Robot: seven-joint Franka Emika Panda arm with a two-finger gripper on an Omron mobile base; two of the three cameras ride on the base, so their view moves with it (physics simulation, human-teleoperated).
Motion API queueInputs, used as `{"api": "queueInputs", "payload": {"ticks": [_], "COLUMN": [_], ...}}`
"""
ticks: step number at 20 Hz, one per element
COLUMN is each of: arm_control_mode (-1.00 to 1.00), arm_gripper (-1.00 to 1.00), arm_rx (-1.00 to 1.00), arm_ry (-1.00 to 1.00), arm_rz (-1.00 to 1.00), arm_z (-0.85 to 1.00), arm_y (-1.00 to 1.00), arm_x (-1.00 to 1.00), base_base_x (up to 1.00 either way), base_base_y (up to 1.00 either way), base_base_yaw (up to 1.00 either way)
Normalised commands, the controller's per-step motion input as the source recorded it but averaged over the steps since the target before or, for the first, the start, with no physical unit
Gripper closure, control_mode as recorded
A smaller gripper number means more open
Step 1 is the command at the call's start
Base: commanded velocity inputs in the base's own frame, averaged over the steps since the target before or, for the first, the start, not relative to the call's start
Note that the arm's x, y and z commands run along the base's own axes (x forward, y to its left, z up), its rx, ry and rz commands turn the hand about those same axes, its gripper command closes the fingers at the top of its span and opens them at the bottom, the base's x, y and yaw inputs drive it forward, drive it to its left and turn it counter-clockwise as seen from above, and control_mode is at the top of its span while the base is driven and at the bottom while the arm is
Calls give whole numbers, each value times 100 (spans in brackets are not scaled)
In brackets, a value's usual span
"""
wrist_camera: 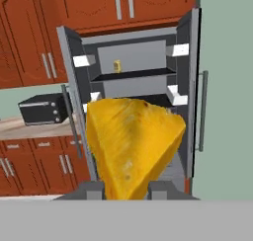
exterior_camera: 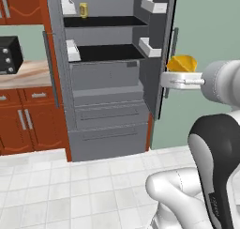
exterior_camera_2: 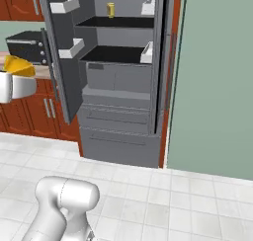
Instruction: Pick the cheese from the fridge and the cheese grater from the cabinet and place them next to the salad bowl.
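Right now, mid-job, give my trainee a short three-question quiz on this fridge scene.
1. True or false: the claw is shut on the cheese.
2. Where is the cheese relative to the fridge? A) on a shelf B) outside, in front of it C) in a drawer
3. Fill in: the fridge doors stand ____.

Key:
1. True; the wedge sits between the fingertips in the hand view.
2. B.
3. Open; the small yellow bottle sits on the top shelf.

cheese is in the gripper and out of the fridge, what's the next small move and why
Probably carry it away from the fridge toward the counter: the gripper is shut on the cheese, clear of the open doors, and no salad bowl is in sight yet.
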Motion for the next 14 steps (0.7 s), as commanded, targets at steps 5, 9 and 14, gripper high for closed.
{"api": "queueInputs", "payload": {"ticks": [5,9,14], "arm_control_mode": [100,100,100], "arm_gripper": [100,100,100], "arm_rx": [0,0,0], "arm_ry": [0,0,0], "arm_rz": [0,0,0], "arm_z": [0,0,0], "arm_y": [0,0,0], "arm_x": [0,0,0], "base_base_x": [-47,-30,-4], "base_base_y": [77,100,38], "base_base_yaw": [5,8,42]}}
